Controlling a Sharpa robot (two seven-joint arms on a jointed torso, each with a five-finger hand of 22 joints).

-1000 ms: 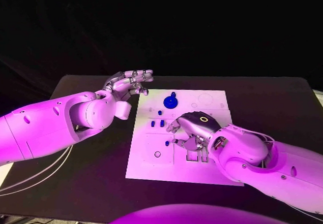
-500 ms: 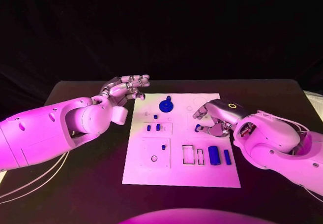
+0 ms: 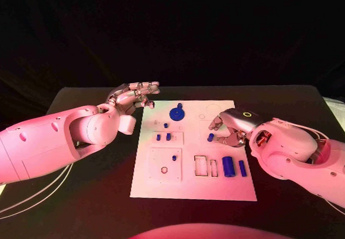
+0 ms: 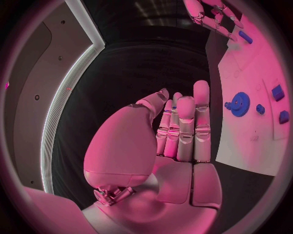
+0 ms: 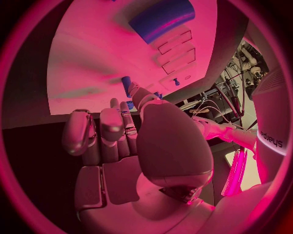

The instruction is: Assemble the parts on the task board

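the right hand [image 3: 227,129] hovers over the right side of the white board [image 3: 191,188], reaching for a small blue peg [image 3: 210,137] with thumb and fingertip, so the step in hand looks like picking up that peg. the left hand [image 3: 133,94] waits just off the board's far left corner, fingers loosely apart and holding nothing. next the peg likely needs lining up upright over a free socket, then a straight press down.

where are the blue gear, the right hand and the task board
blue gear [image 3: 176,113], head view, its round face
right hand [image 3: 227,129], head view, back of the hand
task board [image 3: 192,190], head view, bare near edge
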